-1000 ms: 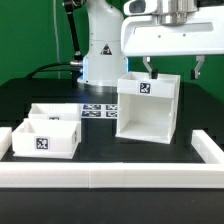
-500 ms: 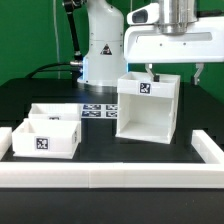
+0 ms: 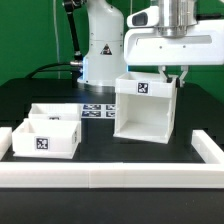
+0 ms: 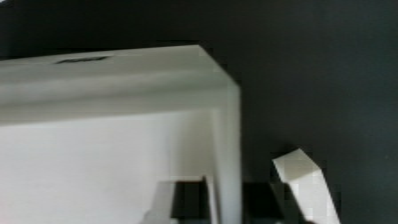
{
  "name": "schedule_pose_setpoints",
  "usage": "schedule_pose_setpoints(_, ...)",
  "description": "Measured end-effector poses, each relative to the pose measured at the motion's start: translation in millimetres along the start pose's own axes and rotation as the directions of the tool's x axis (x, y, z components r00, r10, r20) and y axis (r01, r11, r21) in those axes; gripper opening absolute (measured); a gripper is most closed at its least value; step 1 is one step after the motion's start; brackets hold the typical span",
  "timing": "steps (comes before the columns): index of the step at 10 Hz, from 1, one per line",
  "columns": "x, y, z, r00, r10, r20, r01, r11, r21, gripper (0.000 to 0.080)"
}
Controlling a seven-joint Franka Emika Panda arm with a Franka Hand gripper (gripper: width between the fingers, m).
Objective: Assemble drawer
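Note:
The white open-fronted drawer box (image 3: 140, 112) stands upright at centre right of the black table, with a marker tag on its top front. My gripper (image 3: 176, 77) hangs over its wall on the exterior view's right, one finger on each side of the top edge. In the wrist view the gripper (image 4: 222, 200) has its dark fingers (image 4: 185, 202) pressed against both faces of that thin white wall (image 4: 221, 120). Two white drawers (image 3: 45, 140) (image 3: 55, 113) lie one behind the other on the exterior view's left, apart from the gripper.
The marker board (image 3: 97, 111) lies between the drawers and the box. A low white rail (image 3: 110, 178) runs along the front of the table and another (image 3: 207, 148) along the exterior view's right. The robot base (image 3: 100, 50) stands behind.
The fingers were wide apart above the box and have come together on its wall at the exterior view's right. The box has shifted slightly to the exterior view's left; the drawers have not moved.

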State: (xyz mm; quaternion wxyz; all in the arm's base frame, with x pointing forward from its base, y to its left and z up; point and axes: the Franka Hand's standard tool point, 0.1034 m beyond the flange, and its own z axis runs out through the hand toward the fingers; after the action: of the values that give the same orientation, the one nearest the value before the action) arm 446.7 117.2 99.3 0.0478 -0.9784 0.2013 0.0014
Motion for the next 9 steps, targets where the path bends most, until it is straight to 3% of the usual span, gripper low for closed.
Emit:
schedule_pose_setpoints(7,1.3,0.4,-0.3,1.0,-0.009,0.0,0.009,1.0,0.002,0.0038)
schedule_pose_setpoints(9,22.7,2.3,-2.0,0.999,-0.032,-0.008,0.032,0.999,0.025,0.0038)
